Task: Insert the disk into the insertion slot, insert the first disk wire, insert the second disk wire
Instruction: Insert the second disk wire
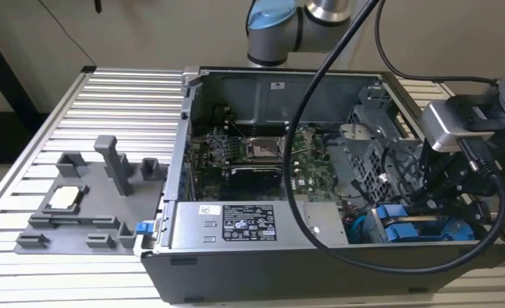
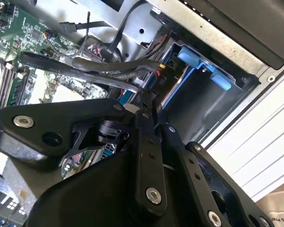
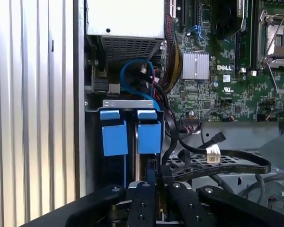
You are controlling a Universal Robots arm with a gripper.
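We see the open computer case (image 1: 261, 250) lying on a ribbed aluminium table (image 1: 106, 96), with the robot arm (image 1: 492, 115) reaching down into the corner of the case at the exterior view's right. Inside, the green motherboard (image 1: 261, 151) fills the middle, and the silver labelled power-supply box (image 1: 252, 224) sits along the near wall. Outside the case, toward the exterior view's left, stands a grey fixture tray (image 1: 81, 205). In the first wrist view the drive cage (image 3: 130, 103) has two blue-tabbed bays side by side; the disk (image 3: 149, 135) is in the one nearer the motherboard, already seated in the insertion slot (image 3: 144, 168), with an empty bay (image 3: 113, 135) just beside it. The gripper (image 3: 154, 182) hangs right over the disk's end, its black fingers (image 3: 143, 198) drawn close together around what looks like a dark cable connector, though we cannot be sure of the contact. A flat black cable (image 3: 217, 163) loops away beside it, and a blue cable (image 3: 132, 78) curls above the cage.
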